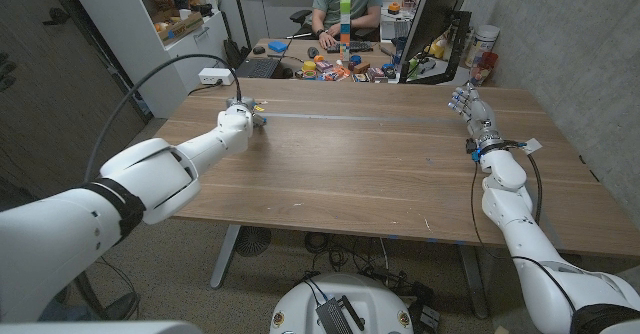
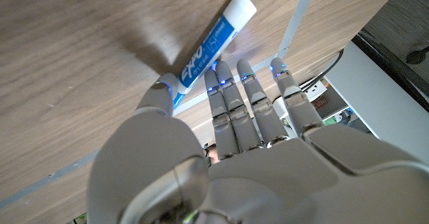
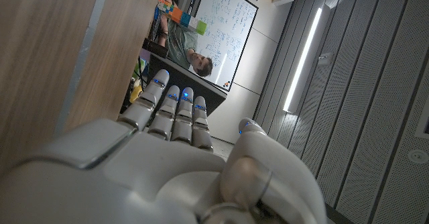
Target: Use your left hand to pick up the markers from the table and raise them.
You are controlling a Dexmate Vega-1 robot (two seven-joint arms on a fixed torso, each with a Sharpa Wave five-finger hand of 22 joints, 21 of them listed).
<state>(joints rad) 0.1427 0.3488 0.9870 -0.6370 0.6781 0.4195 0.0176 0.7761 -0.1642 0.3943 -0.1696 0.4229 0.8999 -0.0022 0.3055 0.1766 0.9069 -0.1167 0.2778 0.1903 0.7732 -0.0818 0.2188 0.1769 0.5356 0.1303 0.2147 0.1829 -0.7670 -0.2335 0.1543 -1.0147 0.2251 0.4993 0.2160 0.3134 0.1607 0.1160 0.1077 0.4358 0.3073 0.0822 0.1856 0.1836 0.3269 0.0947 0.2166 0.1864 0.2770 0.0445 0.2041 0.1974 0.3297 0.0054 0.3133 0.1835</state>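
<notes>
Toward eleven o'clock on the wooden table (image 1: pixel 380 164), the left hand (image 1: pixel 243 115) was at the far edge, its fingers (image 2: pixel 231 100) held close together and its thumb pressed against a blue-and-white marker (image 2: pixel 209 41). The wrist view showed the marker lying slanted on the wood, pinched low on its barrel with the plain white end projecting free. Judged risk: so short a hold near one end could let the marker pivot or slip out on the rise. Only one marker was visible; any others could not be confirmed. At two o'clock, the right hand (image 1: pixel 473 109) stood upright, fingers together and holding nothing, well apart from the work.
</notes>
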